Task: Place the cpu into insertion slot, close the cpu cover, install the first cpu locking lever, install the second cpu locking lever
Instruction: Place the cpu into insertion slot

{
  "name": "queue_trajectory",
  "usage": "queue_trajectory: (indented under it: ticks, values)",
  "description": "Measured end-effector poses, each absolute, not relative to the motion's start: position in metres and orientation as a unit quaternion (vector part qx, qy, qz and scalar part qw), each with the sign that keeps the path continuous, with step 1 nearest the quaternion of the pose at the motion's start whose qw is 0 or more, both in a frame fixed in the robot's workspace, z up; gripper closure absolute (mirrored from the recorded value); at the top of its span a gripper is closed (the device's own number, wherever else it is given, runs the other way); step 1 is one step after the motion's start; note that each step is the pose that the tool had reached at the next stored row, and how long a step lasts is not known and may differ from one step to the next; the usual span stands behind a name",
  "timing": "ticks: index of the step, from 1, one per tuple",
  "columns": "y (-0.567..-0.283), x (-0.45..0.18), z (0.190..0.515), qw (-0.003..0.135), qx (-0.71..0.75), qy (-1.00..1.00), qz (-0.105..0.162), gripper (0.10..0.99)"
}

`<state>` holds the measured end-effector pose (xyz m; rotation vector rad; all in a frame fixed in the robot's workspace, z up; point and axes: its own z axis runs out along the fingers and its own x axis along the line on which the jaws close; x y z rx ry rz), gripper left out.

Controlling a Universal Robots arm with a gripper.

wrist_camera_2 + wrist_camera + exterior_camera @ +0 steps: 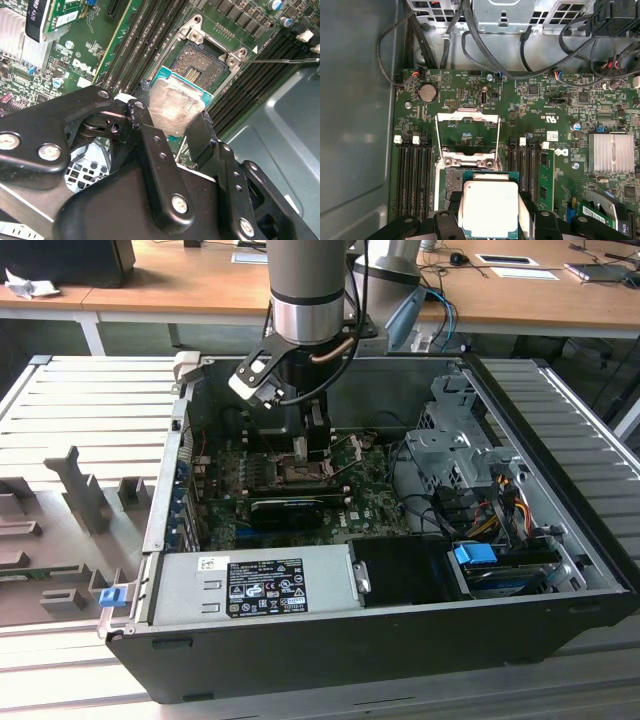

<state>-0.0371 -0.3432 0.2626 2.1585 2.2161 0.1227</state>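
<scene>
The arm reaches down into the open computer case, which lies on a ribbed grey surface. The gripper stands over the green motherboard, near the middle of the case. In both wrist views the gripper is clamped on the cpu, with one black finger on each of two opposite edges; the fingers are seen most closely in the second wrist view. The silver-grey metal face of the cpu is turned toward the wrist cameras. The cpu is at the insertion slot and covers part of it in both wrist views, while the rest of the slot's dark centre is exposed beside the chip. Whether the cpu touches the slot cannot be told. The cpu cover stands open, swung away from the slot; the board shows through its square window in the first wrist view. A thin metal lever rod runs out past one corner of the slot in the second wrist view. Black memory slots flank the slot on both sides. A coin battery and a finned heatsink sit elsewhere on the board. A silver power supply occupies the near edge of the case in the exterior view.
</scene>
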Motion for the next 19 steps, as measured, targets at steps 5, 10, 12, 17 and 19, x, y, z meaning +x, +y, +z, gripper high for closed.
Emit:
queue_trajectory:
  ticks: [5, 10, 12, 17, 19]
  values:
    - [-0.343, -0.037, 0.26, 0.023, 0.697, 0.716, 0.04, 0.557]
    - [-0.342, -0.038, 0.253, 0.023, 0.697, 0.716, 0.04, 0.557]
    - [-0.341, -0.038, 0.25, 0.023, 0.697, 0.716, 0.04, 0.557]
    - [-0.338, -0.041, 0.244, 0.022, 0.697, 0.716, 0.04, 0.557]
    - [-0.335, -0.042, 0.241, 0.022, 0.697, 0.716, 0.04, 0.557]
